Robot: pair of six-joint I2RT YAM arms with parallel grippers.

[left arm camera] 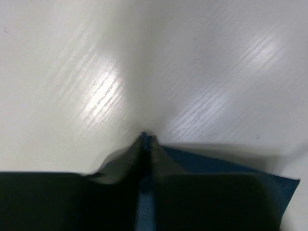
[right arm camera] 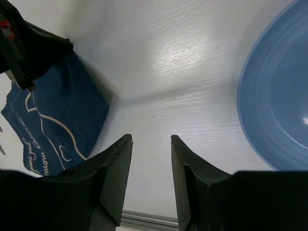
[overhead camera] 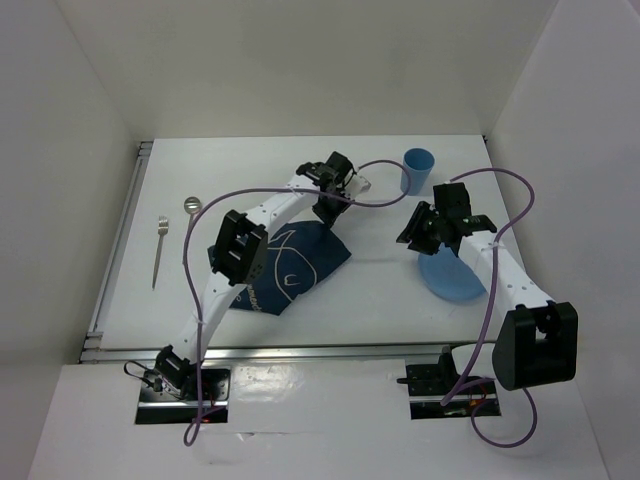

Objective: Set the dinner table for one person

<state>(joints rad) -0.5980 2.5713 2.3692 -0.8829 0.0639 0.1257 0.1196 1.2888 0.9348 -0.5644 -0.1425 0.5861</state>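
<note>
The left pincer is pressed together on an edge of the crumpled navy cloth placemat with white drawings, likely to pull it flat. The right pincer hangs spread and empty between that cloth and the round blue plate, apparently waiting. The large flat white rectangular tabletop lies close beneath both pincers, bare under the right one and just beyond the left one's tips.

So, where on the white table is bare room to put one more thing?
Bare: the far-left strip of the white rectangular tabletop behind the metal spoon, and the near gap between the navy cloth placemat and the round blue plate. Crowded: near the blue cup, around the left claw and right claw.
</note>
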